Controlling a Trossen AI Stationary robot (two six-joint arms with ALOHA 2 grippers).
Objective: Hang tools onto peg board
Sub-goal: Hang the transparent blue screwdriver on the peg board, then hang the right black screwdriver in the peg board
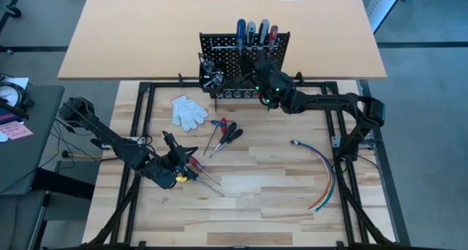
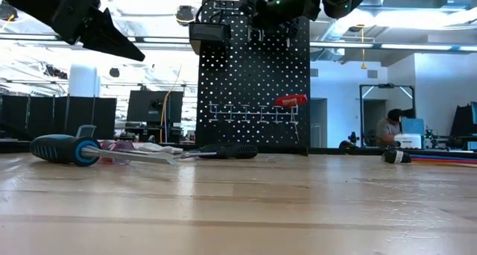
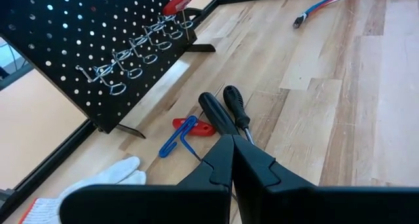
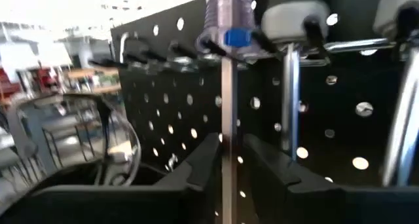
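Peg board, black, perforated, upright, screwdrivers hung

white glove, coloured wires (curved), table

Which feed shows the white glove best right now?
The high view: the white glove lies fully visible on the table in front of the peg board. Left wrist view catches only part of it; low view barely shows it; right wrist view doesn't.

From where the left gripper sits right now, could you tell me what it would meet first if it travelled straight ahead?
Probably the two black-handled screwdrivers lying just beyond the shut left gripper, with the peg board off to the left. Depth is hard to judge, so it might pass above them.
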